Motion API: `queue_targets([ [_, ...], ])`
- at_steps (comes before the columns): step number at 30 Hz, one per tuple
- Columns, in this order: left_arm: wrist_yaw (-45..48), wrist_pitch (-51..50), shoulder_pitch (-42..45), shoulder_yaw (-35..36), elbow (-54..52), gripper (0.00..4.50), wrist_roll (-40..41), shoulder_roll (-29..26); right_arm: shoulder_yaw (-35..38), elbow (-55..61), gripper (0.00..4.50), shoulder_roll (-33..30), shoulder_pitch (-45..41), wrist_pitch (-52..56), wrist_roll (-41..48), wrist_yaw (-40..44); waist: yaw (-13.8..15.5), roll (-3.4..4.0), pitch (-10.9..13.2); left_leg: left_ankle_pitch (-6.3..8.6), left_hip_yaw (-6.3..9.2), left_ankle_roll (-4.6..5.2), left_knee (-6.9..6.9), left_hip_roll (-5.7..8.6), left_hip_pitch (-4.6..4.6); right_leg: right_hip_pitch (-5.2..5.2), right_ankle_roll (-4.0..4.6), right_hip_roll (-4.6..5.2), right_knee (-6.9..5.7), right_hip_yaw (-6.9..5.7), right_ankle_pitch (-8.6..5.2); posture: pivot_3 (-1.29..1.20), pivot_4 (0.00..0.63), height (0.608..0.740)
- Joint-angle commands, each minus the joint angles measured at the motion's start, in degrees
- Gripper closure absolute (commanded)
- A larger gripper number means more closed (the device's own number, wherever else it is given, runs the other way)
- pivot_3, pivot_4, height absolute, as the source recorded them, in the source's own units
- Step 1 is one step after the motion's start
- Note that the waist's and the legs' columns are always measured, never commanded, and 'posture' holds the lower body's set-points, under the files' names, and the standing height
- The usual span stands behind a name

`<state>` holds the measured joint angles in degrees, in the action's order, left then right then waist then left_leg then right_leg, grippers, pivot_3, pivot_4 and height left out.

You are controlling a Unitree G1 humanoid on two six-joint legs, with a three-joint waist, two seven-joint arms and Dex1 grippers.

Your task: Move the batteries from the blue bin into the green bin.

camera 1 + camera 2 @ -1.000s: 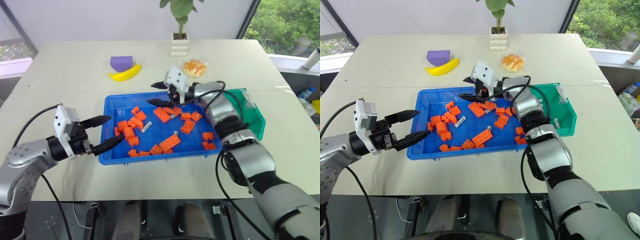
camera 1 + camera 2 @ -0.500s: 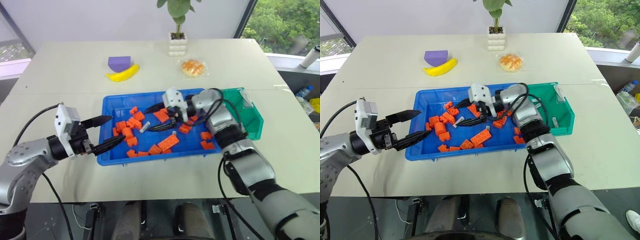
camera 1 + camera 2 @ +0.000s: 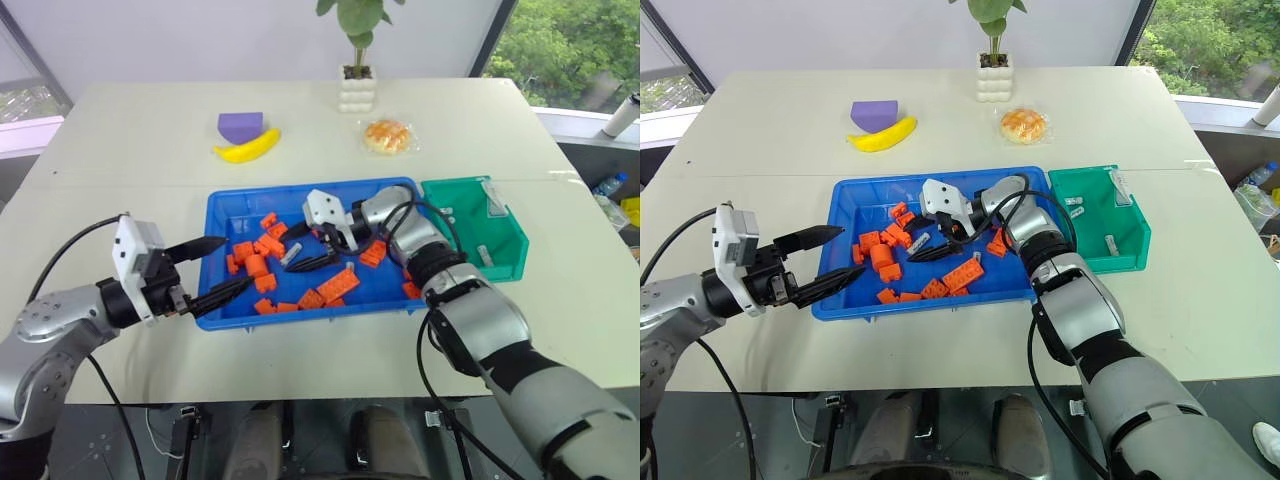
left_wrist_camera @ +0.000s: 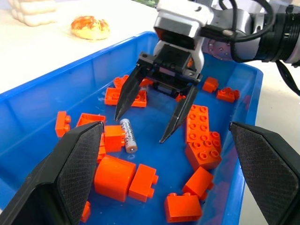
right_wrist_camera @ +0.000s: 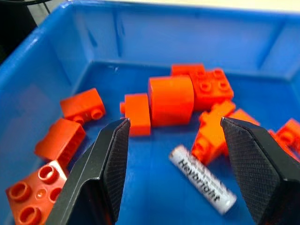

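The blue bin (image 3: pixel 250 193) sits mid-table, scattered with orange bricks (image 3: pixel 340 285). One silvery battery (image 3: pixel 291 254) lies on its floor left of centre, also seen up close as the battery (image 5: pixel 202 185). My right gripper (image 3: pixel 290 250) is low inside the bin, pointing left. It is open, and the battery lies between its fingers (image 4: pixel 123 96), not gripped. My left gripper (image 3: pixel 235 263) hovers open at the bin's left rim, holding nothing. The green bin (image 3: pixel 470 230) touches the blue bin's right side and holds a few batteries (image 3: pixel 484 254).
At the back of the table are a banana (image 3: pixel 247 150), a purple block (image 3: pixel 241 125), a white plant pot (image 3: pixel 358 90) and a wrapped bun (image 3: pixel 389 134). Orange bricks crowd close around the battery (image 4: pixel 127 141).
My right gripper came down from the blue bin's back rim, swung left and now straddles the battery. My left gripper stayed in place.
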<state>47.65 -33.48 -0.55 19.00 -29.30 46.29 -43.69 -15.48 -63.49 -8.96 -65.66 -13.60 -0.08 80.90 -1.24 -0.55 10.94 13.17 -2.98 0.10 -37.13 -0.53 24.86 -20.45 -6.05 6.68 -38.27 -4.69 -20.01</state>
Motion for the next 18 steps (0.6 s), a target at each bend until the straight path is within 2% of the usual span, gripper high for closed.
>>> queue_targets([
  [1,-0.7,0.3,-0.5,1.4,-2.0,0.0,1.0,0.2,0.1,-1.0,1.35,0.3,-2.6,-1.2,-1.5,0.5,0.0,0.0,0.0,0.0,0.0,0.0,0.0,0.0,0.0,0.01,0.0,0.0,0.0,0.0,0.0,0.0,0.15,0.739],
  [18,-2.3,1.2,0.2,0.1,-1.9,0.0,0.4,2.0,-1.7,-9.4,1.35,3.9,-7.2,-0.4,-10.8,-4.8,0.0,0.0,0.0,-0.01,-0.01,-0.02,0.01,0.0,0.0,0.0,0.0,0.0,0.0,0.0,0.0,0.0,0.15,0.739],
])
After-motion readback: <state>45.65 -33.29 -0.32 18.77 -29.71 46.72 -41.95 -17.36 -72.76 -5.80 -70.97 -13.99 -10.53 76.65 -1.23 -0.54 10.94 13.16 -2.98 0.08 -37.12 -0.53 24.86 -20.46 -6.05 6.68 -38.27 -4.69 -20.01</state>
